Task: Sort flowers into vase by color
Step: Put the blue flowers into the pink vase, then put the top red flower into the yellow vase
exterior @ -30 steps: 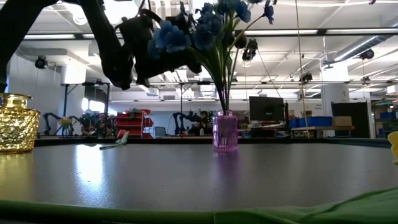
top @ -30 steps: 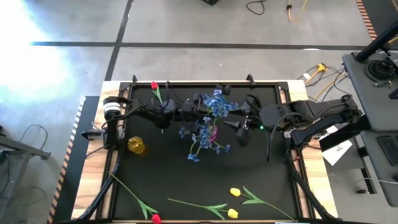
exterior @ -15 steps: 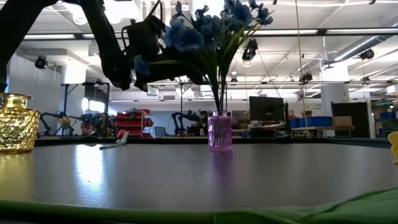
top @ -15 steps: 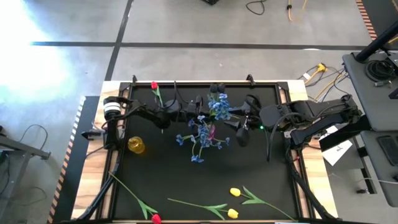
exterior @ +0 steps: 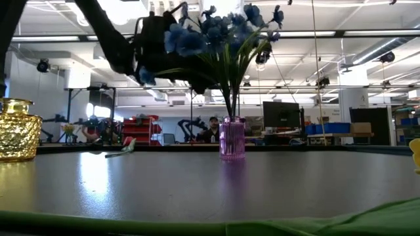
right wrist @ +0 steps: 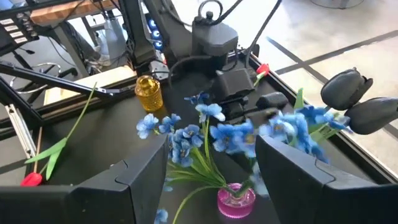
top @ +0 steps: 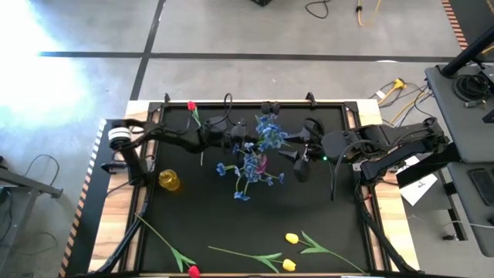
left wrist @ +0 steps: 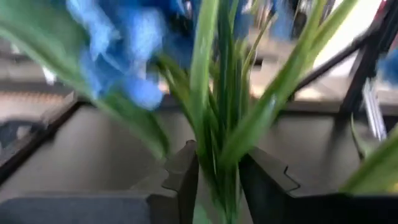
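Note:
Bunches of blue flowers [top: 253, 158] stand with their stems in a small purple vase [exterior: 231, 139] at mid table, which also shows in the right wrist view [right wrist: 236, 200]. My left gripper [top: 236, 139] hangs high beside the blossoms [exterior: 216, 29], on their left-edge side, and is shut on green stems. My right gripper [top: 294, 164] waits open just right of the vase. A yellow glass vase [top: 168, 180] stands toward the left. One red tulip [top: 191, 106] lies at the far edge, another [top: 193, 271] at the near edge, beside two yellow tulips [top: 291, 239]. My left gripper pinches a sheaf of green stems [left wrist: 217, 165] of the blue flowers between its two fingers [left wrist: 183, 177], below the blossoms. It comes roughly level from the table's left, with the fingers across the stems. The stems run down to the mouth of the purple vase [exterior: 231, 117].
Long green stems and leaves [top: 255, 255] lie along the near edge, and one leaf fills the low view's foreground [exterior: 328, 223]. The dark mat has a raised frame [top: 231, 103]. Cables and a stand lie right of the table [top: 463, 85].
My left gripper has drawn back toward the table's left edge, still shut on the stems. The blue blossoms have swung that way with it, and the purple vase has slid a little to the left.

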You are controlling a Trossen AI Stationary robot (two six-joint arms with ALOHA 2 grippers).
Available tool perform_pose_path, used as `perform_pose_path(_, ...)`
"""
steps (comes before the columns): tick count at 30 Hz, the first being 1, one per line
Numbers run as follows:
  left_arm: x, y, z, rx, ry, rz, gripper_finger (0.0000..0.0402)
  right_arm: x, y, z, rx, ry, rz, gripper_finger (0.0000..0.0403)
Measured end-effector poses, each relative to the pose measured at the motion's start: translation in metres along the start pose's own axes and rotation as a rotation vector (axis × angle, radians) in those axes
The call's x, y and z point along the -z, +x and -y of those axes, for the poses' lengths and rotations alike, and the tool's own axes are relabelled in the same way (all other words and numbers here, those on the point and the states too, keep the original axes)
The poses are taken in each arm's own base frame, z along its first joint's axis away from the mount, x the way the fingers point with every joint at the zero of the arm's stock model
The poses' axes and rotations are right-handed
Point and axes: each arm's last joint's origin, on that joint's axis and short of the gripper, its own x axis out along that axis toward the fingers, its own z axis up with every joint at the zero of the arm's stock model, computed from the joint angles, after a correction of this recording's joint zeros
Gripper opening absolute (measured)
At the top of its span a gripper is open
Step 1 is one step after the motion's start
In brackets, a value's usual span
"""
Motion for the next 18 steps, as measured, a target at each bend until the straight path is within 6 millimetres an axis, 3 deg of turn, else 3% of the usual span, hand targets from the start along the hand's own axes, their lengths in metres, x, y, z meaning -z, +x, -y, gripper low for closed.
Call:
perform_pose_path(5,-0.011,-0.018,0.006,-0.008,-0.015,-0.156,0.0119,0.000,0.000,0.000,0.000,0.000,0.000,0.0233)
perform_pose_path(13,-0.046,-0.053,0.018,-0.031,-0.092,-0.345,0.0155,0.001,0.000,0.000,0.003,-0.012,-0.009,0.0233)
perform_pose_path(18,-0.058,-0.084,0.023,-0.263,-0.133,-0.582,0.0156,0.001,0.000,0.000,0.002,-0.014,-0.014,0.0233)
